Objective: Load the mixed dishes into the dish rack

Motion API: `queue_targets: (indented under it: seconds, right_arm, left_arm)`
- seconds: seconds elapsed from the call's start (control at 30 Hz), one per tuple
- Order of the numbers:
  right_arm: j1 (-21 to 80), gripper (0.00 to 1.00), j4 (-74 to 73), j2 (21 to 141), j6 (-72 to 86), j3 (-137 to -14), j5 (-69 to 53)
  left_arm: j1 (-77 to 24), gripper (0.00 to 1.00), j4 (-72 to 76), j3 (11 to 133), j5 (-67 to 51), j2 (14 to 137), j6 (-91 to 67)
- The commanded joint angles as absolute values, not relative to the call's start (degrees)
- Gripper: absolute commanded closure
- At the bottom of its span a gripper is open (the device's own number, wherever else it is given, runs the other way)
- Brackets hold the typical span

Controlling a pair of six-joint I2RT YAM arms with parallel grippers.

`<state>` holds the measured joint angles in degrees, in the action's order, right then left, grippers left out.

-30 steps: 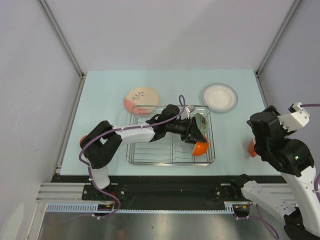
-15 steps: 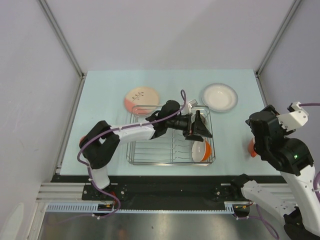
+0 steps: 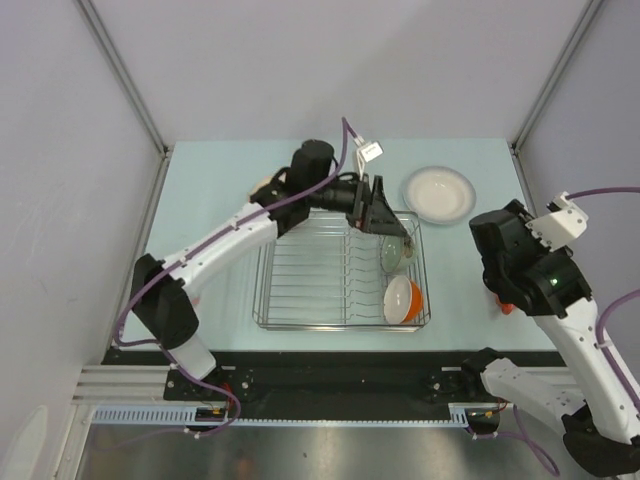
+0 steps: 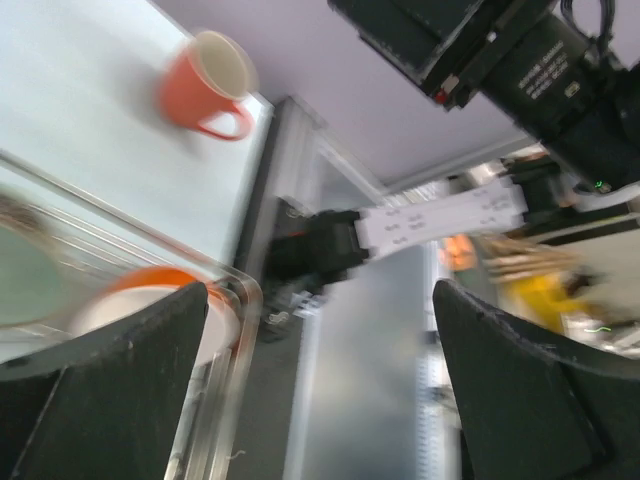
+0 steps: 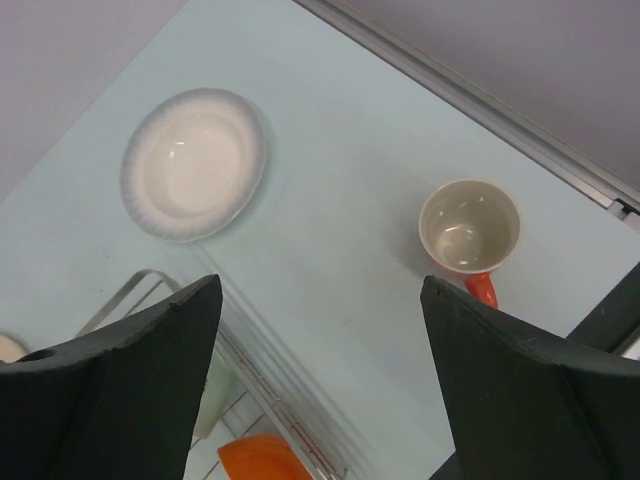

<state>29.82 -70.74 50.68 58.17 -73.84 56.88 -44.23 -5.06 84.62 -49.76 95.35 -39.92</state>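
The chrome dish rack sits mid-table. An orange-outside white bowl leans in its near right corner, and a small green glass bowl stands on edge behind it. My left gripper hovers open above the rack's far right corner, nothing between its fingers. The white grey-rimmed bowl lies on the table beyond the rack. My right gripper hangs open over bare table between the rack's corner and the orange mug. The left arm hides the cream plate.
The mug stands upright near the table's right edge, handle toward the front. Grey walls close in the table on three sides. The right arm leans over the table's right side.
The left gripper opened, left the orange bowl in the rack and rose back toward the far side. The right arm shifted left and its jaws widened.
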Motion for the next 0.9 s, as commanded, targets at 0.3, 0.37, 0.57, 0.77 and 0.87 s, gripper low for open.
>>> queue_targets:
  seconds: [0.3,0.37,0.57,0.77,0.87]
  right_arm:
    - [4.1,0.12,-36.0,57.7,46.1,-58.4,26.2]
    - [-1.8,0.14,-29.1,60.5,46.1,-57.7,17.9]
    - [-8.6,0.18,-12.7,78.3,48.5,-57.7,-4.8]
    - [-8.9,0.2,-8.1,90.8,49.7,-59.4,-9.9]
    - [-9.1,0.19,-8.3,92.6,49.0,-59.4,-8.2]
  left_arm:
    - [-29.7,0.0,-64.9,124.3,-22.1,97.7,13.1]
    - [-26.6,0.0,-61.6,120.5,-24.4,96.0,10.1]
    - [-17.6,0.0,-59.8,116.2,-29.3,95.2,8.5]
    - [-15.6,0.0,-57.2,109.5,-27.6,93.5,10.2]
    - [-15.4,0.0,-55.5,107.0,-27.6,91.4,10.2]
